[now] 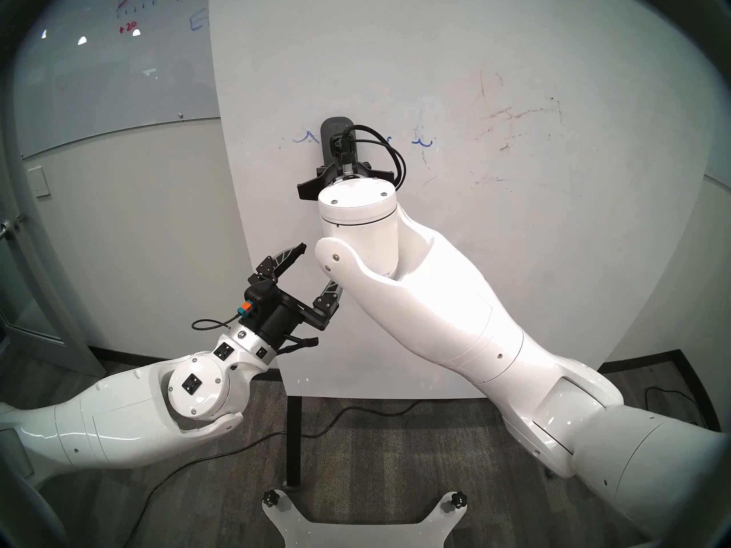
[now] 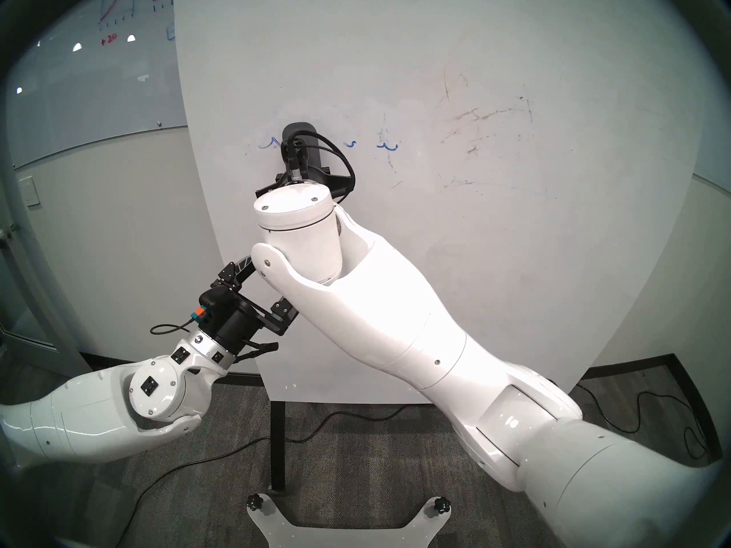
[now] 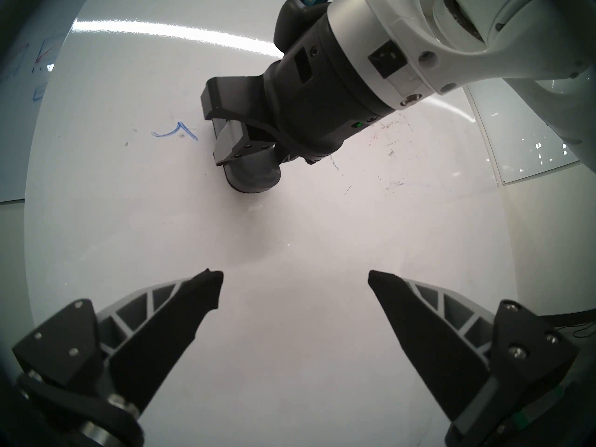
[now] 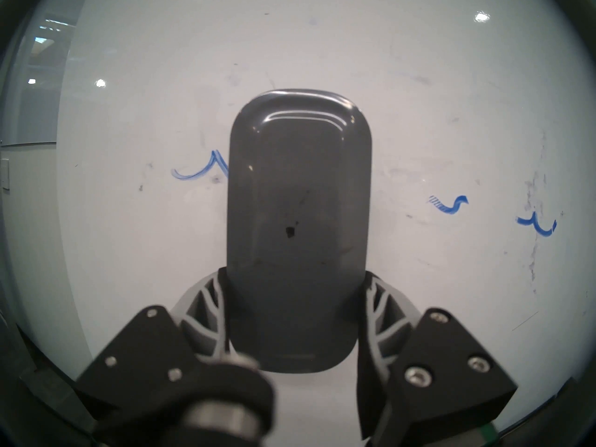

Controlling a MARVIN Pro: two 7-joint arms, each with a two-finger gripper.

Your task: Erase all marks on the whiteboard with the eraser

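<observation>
while right end effector (image 4: 295,311) clamps eraser (image 4: 298,211) against whiteboard (image 1: 395,61).

Eraser (image 1: 335,138) apparently against whiteboard (image 1: 395,61)

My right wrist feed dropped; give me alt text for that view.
The right gripper holds the eraser upright against the whiteboard. Blue marks remain: one at its left edge, two further right.
</observation>
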